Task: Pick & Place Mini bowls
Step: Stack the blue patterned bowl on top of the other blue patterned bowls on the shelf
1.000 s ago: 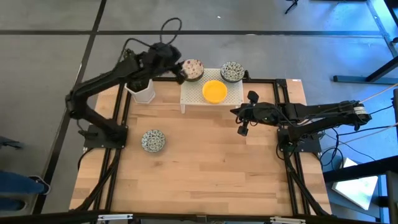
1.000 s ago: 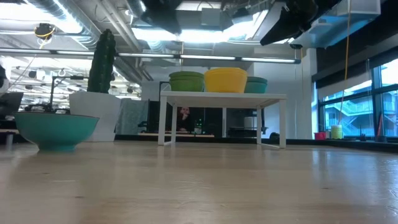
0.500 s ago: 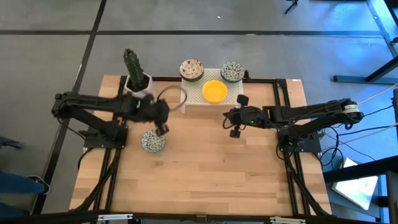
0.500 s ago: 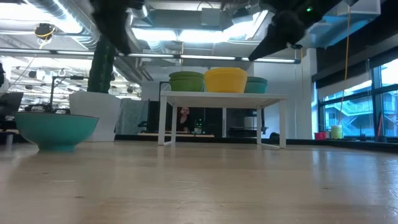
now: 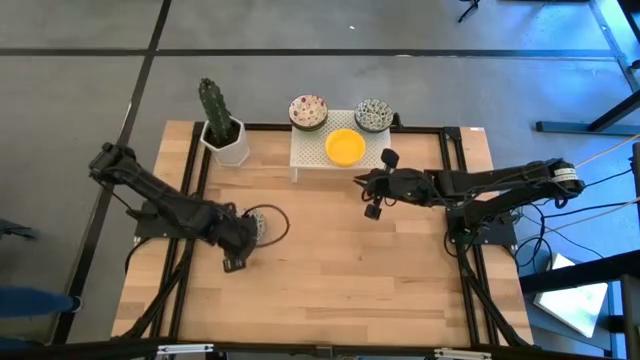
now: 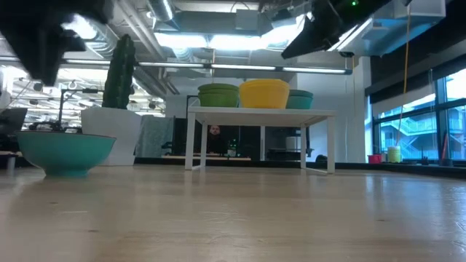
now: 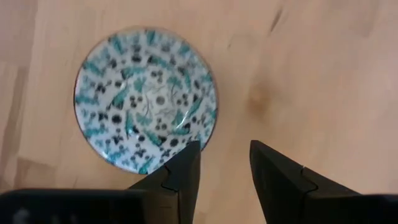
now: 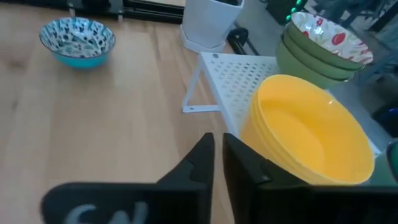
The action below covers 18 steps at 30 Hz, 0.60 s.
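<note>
left pincer (image 7: 221, 165) apart | patterned bowl (image 7: 145, 98) seemingly part-hidden | right pincer (image 8: 217, 155) nearly together

Pale wooden table (image 5: 340, 260), matt with visible grain; glossy glazed yellow bowl (image 8: 311, 134); white perforated stand (image 8: 233, 81), smooth.

From above, the dark left tool (image 5: 238, 243) covers most of the white, teal-patterned shallow bowl (image 5: 257, 222). The teal bowl (image 8: 393, 163) beside the yellow one is cut by the right wrist picture's edge.
</note>
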Available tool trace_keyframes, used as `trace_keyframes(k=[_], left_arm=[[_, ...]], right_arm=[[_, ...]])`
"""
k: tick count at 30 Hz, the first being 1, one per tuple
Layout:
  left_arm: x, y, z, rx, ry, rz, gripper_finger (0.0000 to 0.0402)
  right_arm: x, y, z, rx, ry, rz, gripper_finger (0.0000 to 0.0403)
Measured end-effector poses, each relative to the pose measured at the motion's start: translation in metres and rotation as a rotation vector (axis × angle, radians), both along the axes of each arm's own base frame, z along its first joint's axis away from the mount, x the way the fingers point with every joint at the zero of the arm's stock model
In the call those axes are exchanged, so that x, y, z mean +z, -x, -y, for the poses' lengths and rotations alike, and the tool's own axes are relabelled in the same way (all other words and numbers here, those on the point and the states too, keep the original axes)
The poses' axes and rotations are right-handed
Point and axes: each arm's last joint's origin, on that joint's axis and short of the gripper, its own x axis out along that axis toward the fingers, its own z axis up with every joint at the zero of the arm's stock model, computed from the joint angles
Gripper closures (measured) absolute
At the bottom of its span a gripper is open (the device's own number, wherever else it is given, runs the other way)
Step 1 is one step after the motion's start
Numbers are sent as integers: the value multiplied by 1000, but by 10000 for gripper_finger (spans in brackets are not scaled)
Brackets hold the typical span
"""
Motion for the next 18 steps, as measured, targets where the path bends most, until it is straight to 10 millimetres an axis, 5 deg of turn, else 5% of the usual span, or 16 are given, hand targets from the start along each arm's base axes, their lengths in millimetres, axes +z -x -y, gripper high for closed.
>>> trace_keyframes(k=[9, 18], left_arm=[[-28, -2, 20, -49, -116, -56, 226], [-61, -16, 31, -251, -216, -193, 217]], right_arm=[[-1, 0, -1, -11, -94, 30, 294], [-2, 0, -4, 49, -150, 27, 283]])
